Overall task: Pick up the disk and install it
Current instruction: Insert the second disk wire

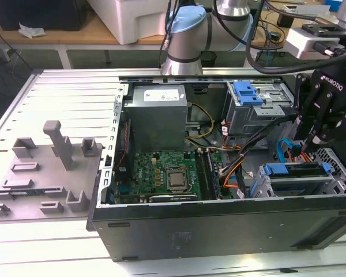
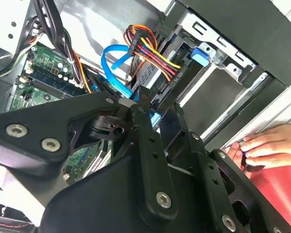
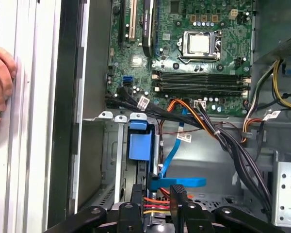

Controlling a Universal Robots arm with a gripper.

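1 gripper (image 1: 309, 145) fingers narrow, holding nothing | 1 disk (image 1: 297, 171) seated in cage | 1 hand (image 2: 269, 145) nearby

The arm (image 1: 187, 32) is built of silver tubing with pale blue joint caps, and black cables are draped along it. A white box-shaped camera module (image 1: 307, 39) is mounted near the wrist. The end effector (image 1: 312, 140) is matt black, with white lettering on its housing. Its linkage bars and two fingers (image 2: 155, 160) are fastened with silver screws.
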